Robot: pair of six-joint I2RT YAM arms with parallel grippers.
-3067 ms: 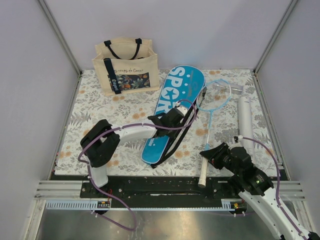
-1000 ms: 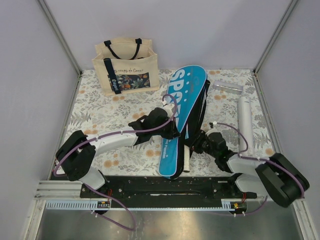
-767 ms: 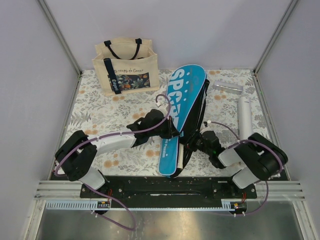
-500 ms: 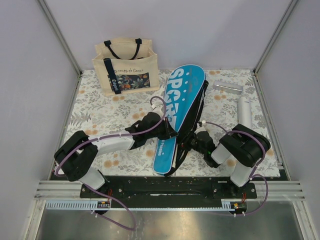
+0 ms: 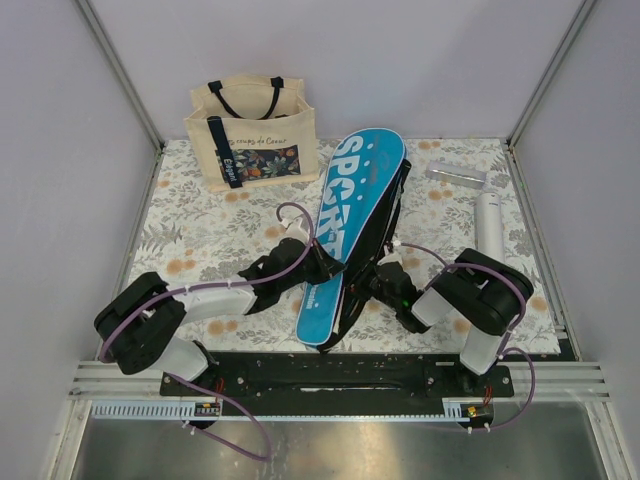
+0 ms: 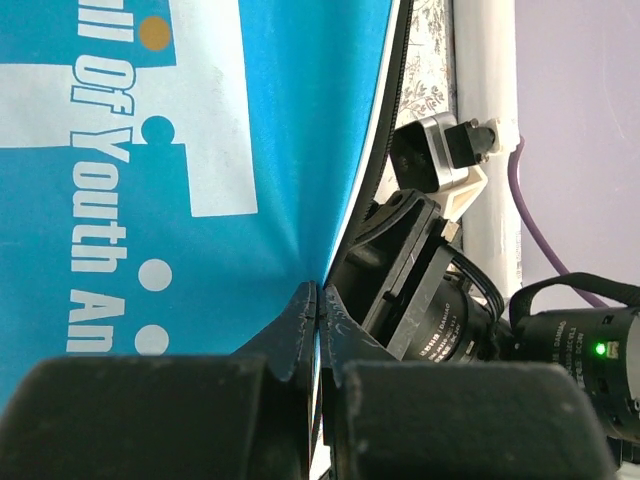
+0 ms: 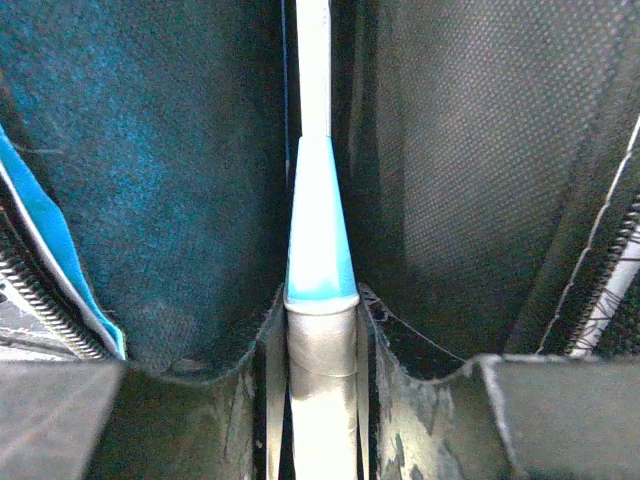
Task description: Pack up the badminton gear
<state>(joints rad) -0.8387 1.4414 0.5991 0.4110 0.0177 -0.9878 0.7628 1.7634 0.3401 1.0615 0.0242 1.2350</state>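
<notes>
The blue case [image 5: 352, 205] lettered SPORT lies slanted in the middle of the floral mat. My left gripper [image 5: 326, 268] is shut on the edge of its top flap [image 6: 200, 150], the fingers pinched together at the zip line [image 6: 318, 300]. My right gripper [image 5: 377, 286] reaches into the case's open side and is shut on a racket's white handle [image 7: 322, 400], just below its light-blue cone [image 7: 320, 250]. The dark lining [image 7: 170, 150] surrounds the shaft; the racket's head is hidden inside. The white tube [image 5: 490, 225] lies at the right of the mat.
A beige tote with black straps [image 5: 252, 135] stands at the back left. A small silvery object [image 5: 455, 175] lies beyond the tube. The right arm's body [image 6: 440, 310] sits close beside the left gripper. Walls enclose the mat on three sides.
The right gripper has slid left into the case with the racket, whose handle no longer shows from above. The case and the left gripper have shifted left and swung slightly.
</notes>
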